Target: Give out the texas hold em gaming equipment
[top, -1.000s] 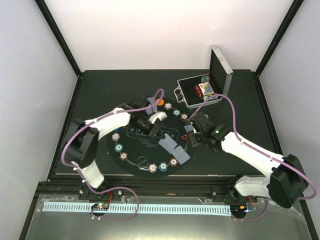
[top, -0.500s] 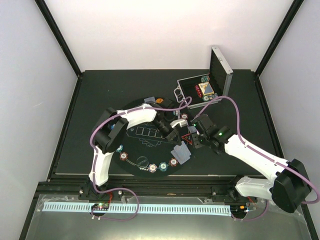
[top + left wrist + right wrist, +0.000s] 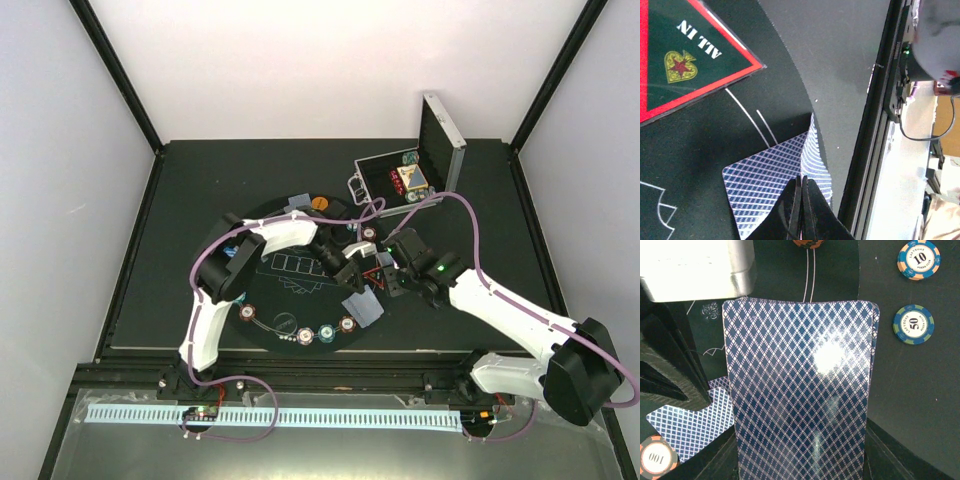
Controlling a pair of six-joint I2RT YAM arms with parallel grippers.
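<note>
Holding card deck (image 3: 800, 385), right pincer (image 3: 800, 465), left pincer (image 3: 801, 187) closed, perhaps on card (image 3: 816, 152), black mat (image 3: 300, 302).

tbl (image 3: 200, 190) blk | on it: rnd mat (image 3: 305, 305), open silver case (image 3: 443, 140)

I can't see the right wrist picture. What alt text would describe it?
A deck of blue-backed cards fills the view, held in the right pincer. A 10 chip and a 50 chip lie at upper right; a card and a 100 chip lie lower left.
</note>
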